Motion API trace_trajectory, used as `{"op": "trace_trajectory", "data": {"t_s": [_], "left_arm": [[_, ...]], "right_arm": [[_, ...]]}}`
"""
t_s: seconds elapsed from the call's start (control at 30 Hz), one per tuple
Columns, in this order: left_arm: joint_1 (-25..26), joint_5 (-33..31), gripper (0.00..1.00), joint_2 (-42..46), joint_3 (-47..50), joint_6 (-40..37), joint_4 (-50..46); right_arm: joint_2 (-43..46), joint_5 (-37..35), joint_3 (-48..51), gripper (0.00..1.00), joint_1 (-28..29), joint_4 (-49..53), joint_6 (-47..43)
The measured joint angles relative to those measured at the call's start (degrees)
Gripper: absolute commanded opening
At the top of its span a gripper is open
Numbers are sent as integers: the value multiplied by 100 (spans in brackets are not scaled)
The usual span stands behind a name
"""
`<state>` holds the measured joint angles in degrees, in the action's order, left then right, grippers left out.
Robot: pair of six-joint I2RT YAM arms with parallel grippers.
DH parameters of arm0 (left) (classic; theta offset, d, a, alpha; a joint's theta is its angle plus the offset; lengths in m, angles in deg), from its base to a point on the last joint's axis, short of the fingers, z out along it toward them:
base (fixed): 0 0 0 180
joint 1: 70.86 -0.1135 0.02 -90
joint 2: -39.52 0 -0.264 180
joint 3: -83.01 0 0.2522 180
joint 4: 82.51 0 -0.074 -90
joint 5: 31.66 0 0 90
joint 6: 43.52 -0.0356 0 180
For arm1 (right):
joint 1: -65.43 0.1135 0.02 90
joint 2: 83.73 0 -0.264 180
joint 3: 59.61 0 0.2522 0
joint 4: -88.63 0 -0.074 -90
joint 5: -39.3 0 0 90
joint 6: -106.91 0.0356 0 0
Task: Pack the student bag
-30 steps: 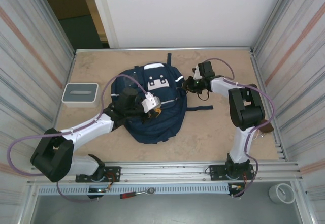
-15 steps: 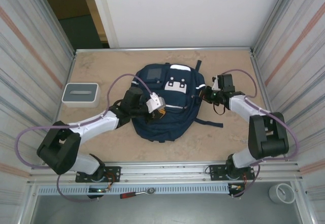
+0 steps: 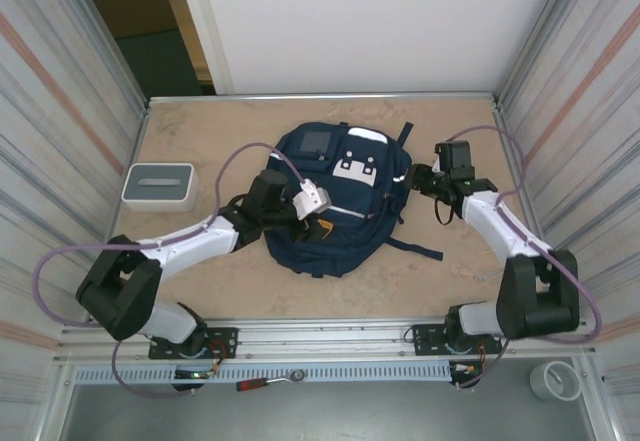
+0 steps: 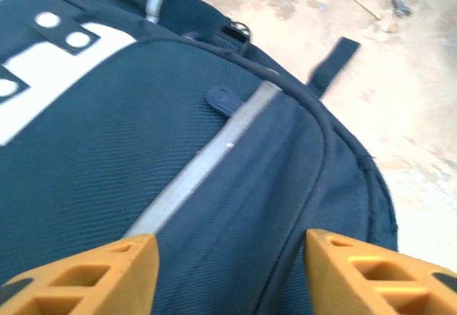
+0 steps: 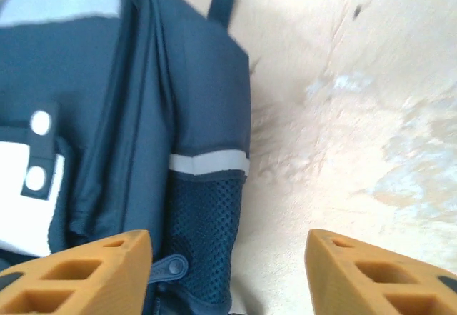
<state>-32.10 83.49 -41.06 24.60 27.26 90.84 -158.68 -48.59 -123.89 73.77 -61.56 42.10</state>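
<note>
The student bag (image 3: 352, 231), navy with white stripes and a white patch, lies flat mid-table. My left gripper (image 3: 322, 225) hovers over its near left part, jaws open; in the left wrist view the orange fingertips (image 4: 93, 276) straddle blue fabric (image 4: 107, 136) beside a grey stripe, gripping nothing. My right gripper (image 3: 416, 179) stands open at the bag's right edge. In the right wrist view its gripper (image 5: 228, 272) spans the mesh side pocket (image 5: 203, 236) and bare table, with a zipper pull (image 5: 168, 266) by the left finger.
A small grey-white box (image 3: 158, 186) sits at the left wall. A loose dark strap (image 3: 418, 249) trails from the bag toward the right. Metal walls close in both sides. A tape roll (image 3: 555, 379) and a red-handled tool (image 3: 262, 383) lie below the table's front rail.
Both grippers went from shut to open, letting go of the bag. The bag has been shifted right and turned, and the right arm has swung out toward the right wall.
</note>
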Motion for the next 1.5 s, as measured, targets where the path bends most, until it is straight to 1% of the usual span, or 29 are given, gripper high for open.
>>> {"op": "trace_trajectory", "data": {"t_s": [0.17,0.37,0.43,0.47,0.5,0.63,0.73,0.8,0.87,0.97,1.13,1.27,1.37,1.5], "left_arm": [[-48,-881,68,800,186,177,205],[-306,-2277,85,1845,726,461,625],[-468,-2710,92,2124,946,603,748],[-588,-2938,96,2258,1054,686,796],[-726,-3128,99,2369,1137,774,817],[-1532,-3842,99,2780,1360,1134,787],[-2264,-4192,99,2999,1375,1449,660],[-2616,-4417,99,3053,1386,1620,605],[-2835,-4538,99,3032,1480,1703,658],[-3029,-4470,99,2778,1707,1711,892],[-3209,-4334,99,1722,1814,1687,1130],[-3217,-4120,99,872,1812,1600,1445],[-3220,-4000,99,391,1823,1547,1869],[-3239,-3858,99,24,1832,1499,2323]], "right_arm": [[1005,-874,-61,80,380,177,-343],[1912,-2175,-109,91,1344,247,-940],[2100,-2544,-153,96,1488,236,-1113],[2175,-2728,-164,98,1502,232,-1193],[2227,-2905,-166,100,1502,225,-1246],[2330,-3515,-157,99,1488,227,-1351],[2494,-3740,17,99,1451,179,-1340],[2636,-3810,197,99,1355,155,-1283],[2798,-3842,452,99,1163,20,-1213],[2977,-3827,944,99,785,-341,-1220],[2879,-3604,1954,99,-9,-1121,-1217],[2249,-3259,2597,99,-321,-1958,-1246],[1386,-3099,2828,99,-348,-2627,-1432],[542,-2892,2889,99,-350,-3254,-1672]]}}
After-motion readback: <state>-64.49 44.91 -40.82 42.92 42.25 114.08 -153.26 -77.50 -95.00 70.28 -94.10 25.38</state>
